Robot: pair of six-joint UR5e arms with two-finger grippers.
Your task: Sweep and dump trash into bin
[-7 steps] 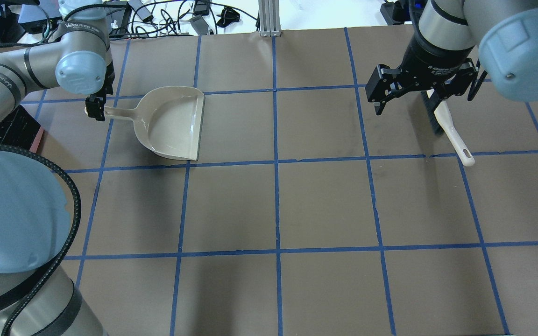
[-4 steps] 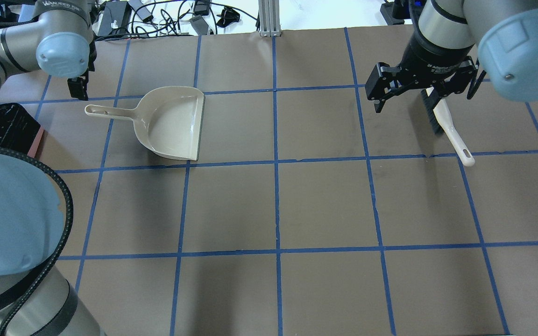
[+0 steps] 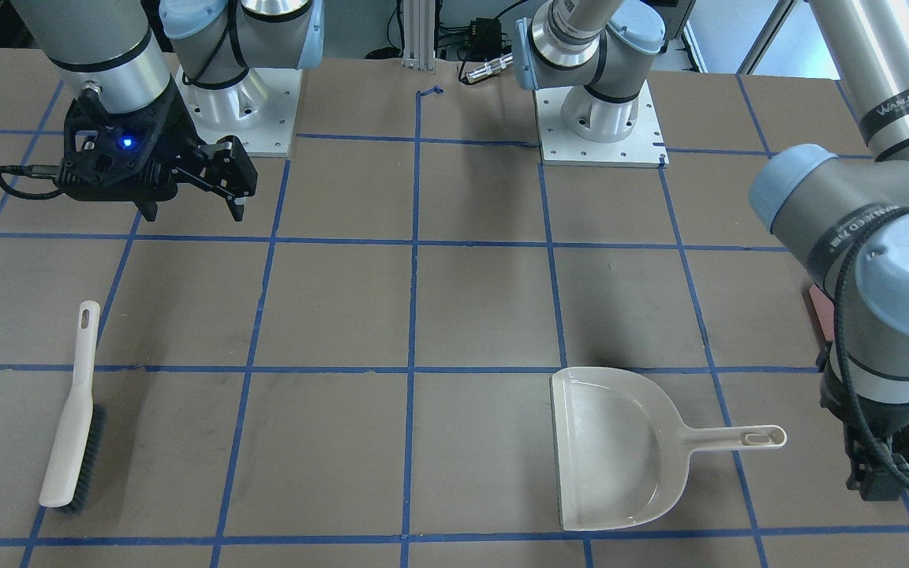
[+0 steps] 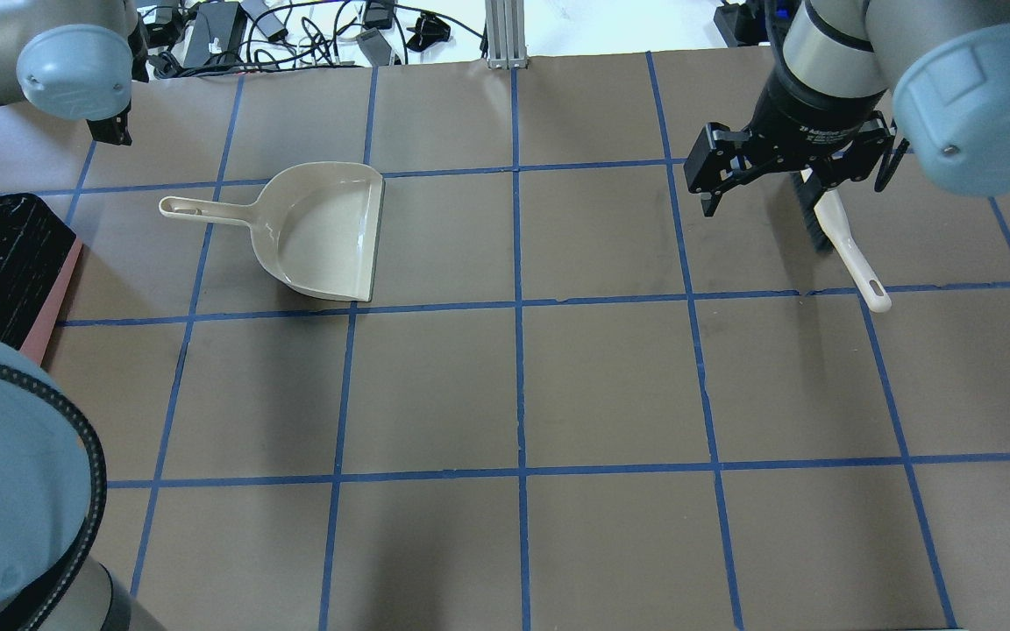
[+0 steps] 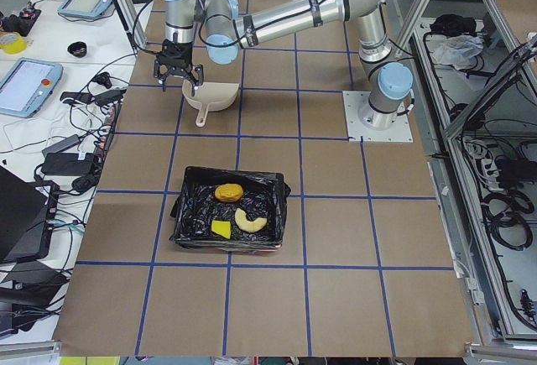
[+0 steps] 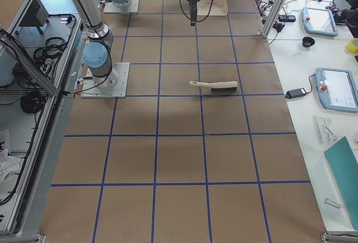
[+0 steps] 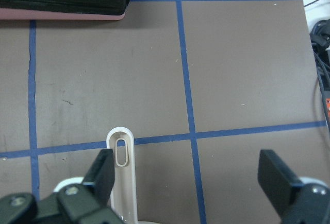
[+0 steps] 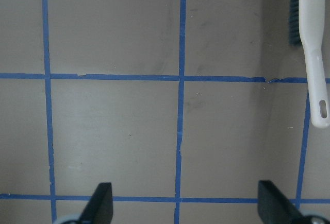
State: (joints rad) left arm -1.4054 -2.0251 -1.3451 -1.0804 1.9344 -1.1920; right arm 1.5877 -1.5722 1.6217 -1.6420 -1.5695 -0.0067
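The bin (image 5: pixel 189 214) is a pink tub with a black liner, and the trash lies inside it: a golden-brown lump (image 5: pixel 228 191), a tan curved piece (image 5: pixel 250 221) and a yellow scrap (image 5: pixel 221 229). In the overhead view the bin (image 4: pixel 56 289) sits at the left edge. The beige dustpan (image 4: pixel 330 232) lies empty on the table. My left gripper (image 7: pixel 188 183) is open above the table, and the dustpan's handle (image 7: pixel 120 154) lies just inside its left finger. My right gripper (image 4: pixel 793 188) hangs open, holding nothing, over the table beside the white brush (image 4: pixel 847 245).
Blue tape lines grid the brown table. Cables and power bricks (image 4: pixel 295 31) lie beyond the far edge. A metal post (image 4: pixel 502 35) stands at the far middle. The two arm bases (image 3: pixel 600 118) are bolted near the robot's side. Tablets sit on a side bench (image 6: pixel 335 86).
My left gripper has left the end of the dustpan's handle and risen. The dustpan stays put. More of the bin shows. The right gripper has hardly moved.
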